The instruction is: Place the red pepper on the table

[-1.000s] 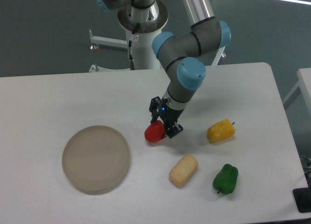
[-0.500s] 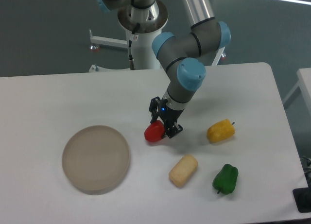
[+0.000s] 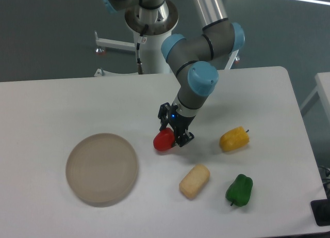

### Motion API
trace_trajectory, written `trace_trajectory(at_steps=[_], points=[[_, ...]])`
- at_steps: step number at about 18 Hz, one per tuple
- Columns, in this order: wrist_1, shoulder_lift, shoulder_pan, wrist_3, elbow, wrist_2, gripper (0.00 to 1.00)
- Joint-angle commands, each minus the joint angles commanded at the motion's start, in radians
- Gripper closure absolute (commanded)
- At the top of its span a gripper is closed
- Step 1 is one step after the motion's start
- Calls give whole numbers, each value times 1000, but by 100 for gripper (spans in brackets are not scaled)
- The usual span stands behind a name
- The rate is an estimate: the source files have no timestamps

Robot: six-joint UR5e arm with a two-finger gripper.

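The red pepper point(image 3: 163, 140) sits low at the white table point(image 3: 62, 104), right of the round plate. My gripper point(image 3: 172, 133) comes down on it from the upper right. One dark finger lies along the pepper's upper side and the other against its right side. The jaws look shut on the pepper, whose right part is hidden behind the fingers. Whether its underside rests on the table I cannot tell.
A round beige plate point(image 3: 101, 169) lies at the front left. A yellow pepper point(image 3: 234, 139) is to the right, a green pepper point(image 3: 239, 190) at the front right, and a pale bread-like block point(image 3: 194, 181) in front of the gripper.
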Motion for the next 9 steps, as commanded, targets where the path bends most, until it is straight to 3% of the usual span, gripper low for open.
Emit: trace_trajectory(at_steps=[5, 9], points=[[0, 3, 0, 0, 0, -2, 1], [0, 8, 2, 0, 5, 0, 0]])
